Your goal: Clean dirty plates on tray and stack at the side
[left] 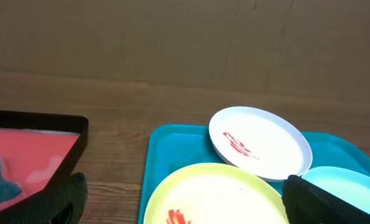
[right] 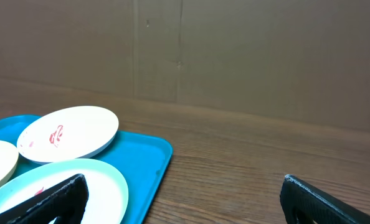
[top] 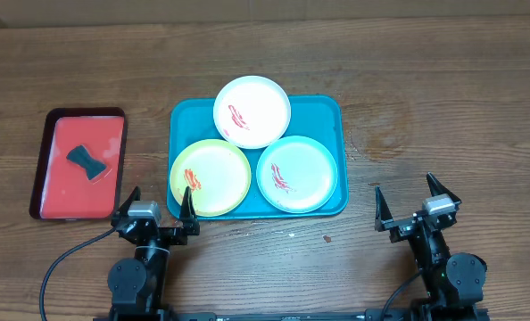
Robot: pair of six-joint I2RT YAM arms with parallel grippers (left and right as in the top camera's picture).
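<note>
The teal-blue tray [top: 323,111] holds three sauce-smeared plates: a white plate [top: 252,111] at the back, a yellow-green plate [top: 211,177] front left, a light blue plate [top: 297,173] front right. My left gripper [top: 157,205] is open and empty at the tray's front left corner. In the left wrist view the left gripper [left: 185,202] frames the yellow-green plate [left: 216,196], with the white plate [left: 260,142] behind. My right gripper [top: 413,203] is open and empty over bare table right of the tray. In the right wrist view the right gripper [right: 191,199] is open, with the tray [right: 149,157] to its left.
A smaller red tray [top: 60,192] with a dark rim lies at the left and holds a dark teal sponge [top: 86,160]. It also shows in the left wrist view [left: 42,149]. A cardboard wall stands behind the wooden table.
</note>
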